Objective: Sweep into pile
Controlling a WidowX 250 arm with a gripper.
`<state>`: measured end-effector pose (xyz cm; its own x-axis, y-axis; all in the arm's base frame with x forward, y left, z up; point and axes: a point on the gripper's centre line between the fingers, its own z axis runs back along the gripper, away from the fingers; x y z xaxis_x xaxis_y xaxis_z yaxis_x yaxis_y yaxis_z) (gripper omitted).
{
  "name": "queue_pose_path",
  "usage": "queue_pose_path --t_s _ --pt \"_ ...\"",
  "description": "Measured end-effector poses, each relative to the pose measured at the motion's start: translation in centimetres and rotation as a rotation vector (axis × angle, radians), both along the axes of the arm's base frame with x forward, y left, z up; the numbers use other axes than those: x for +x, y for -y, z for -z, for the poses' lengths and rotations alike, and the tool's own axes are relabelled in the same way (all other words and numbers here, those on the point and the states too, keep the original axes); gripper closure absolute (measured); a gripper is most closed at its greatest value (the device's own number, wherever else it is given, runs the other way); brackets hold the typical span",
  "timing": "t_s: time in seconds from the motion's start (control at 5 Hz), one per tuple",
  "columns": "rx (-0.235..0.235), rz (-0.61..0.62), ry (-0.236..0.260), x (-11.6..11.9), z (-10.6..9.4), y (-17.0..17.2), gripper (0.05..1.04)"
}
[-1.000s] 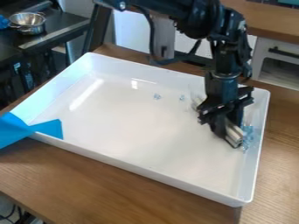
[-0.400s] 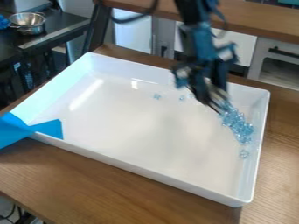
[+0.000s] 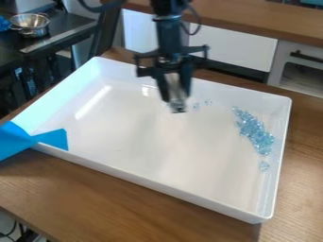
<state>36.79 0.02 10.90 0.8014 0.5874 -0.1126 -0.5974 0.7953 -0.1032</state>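
The black gripper (image 3: 176,100) hangs over the back middle part of the white tray (image 3: 145,179), shut on a narrow pale tool (image 3: 174,84) that sits between its fingers. A long cluster of clear light-blue pieces (image 3: 253,132) lies along the tray's right side, left of the right wall. One separate piece (image 3: 264,166) lies just in front of that cluster. Further back, two small pieces (image 3: 196,105) rest right of the gripper. Behind the gripper's lower end, the tray floor is partly hidden.
Blue tape (image 3: 52,138) crosses the tray's left front rim. Raised walls surround the tray, which stands on a wooden table (image 3: 120,203). A metal pot (image 3: 29,24) is on a dark surface at the upper left, and white cabinets (image 3: 230,47) stand behind.
The gripper has moved from the right side back and to the left, carrying the pale tool, and the blue cluster it partly covered is in plain sight.
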Motion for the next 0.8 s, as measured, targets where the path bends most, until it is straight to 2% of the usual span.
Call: queue_pose_path --t_s 0.2,0.4,0.6,0.8 --pt "0.094 0.066 -0.019 0.0 2.1 -3.5 0.703" --pt "0.142 0.100 -0.006 0.3 2.9 -4.4 0.703" --pt "0.177 0.109 -0.024 0.5 4.4 -4.9 0.703" --pt "0.194 0.110 -0.072 0.4 6.0 -4.8 0.703"
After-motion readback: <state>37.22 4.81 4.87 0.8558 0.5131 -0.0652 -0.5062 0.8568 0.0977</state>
